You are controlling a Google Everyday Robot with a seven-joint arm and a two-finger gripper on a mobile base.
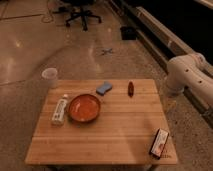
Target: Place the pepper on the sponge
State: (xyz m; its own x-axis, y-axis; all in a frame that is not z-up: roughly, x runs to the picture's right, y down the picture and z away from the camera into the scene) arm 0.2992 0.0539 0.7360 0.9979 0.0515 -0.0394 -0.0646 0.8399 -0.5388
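The pepper [130, 88], small, elongated and dark red-brown, lies on the wooden table [125, 131] near its far edge, right of centre. The light-blue sponge [104, 88] sits about a hand's width to the pepper's left, apart from it. My white arm [186, 73] shows beyond the table's right side, bent at a joint and running off the frame's right edge. The gripper is faintly in view, to the right of the pepper and nearer the camera.
A round orange-red bowl [84, 107] stands left of centre, with a white labelled bottle [59, 110] lying beside it. A pale cup [50, 77] sits at the far left corner. A dark flat packet [160, 143] lies near the front right corner. An office chair [82, 12] stands far behind.
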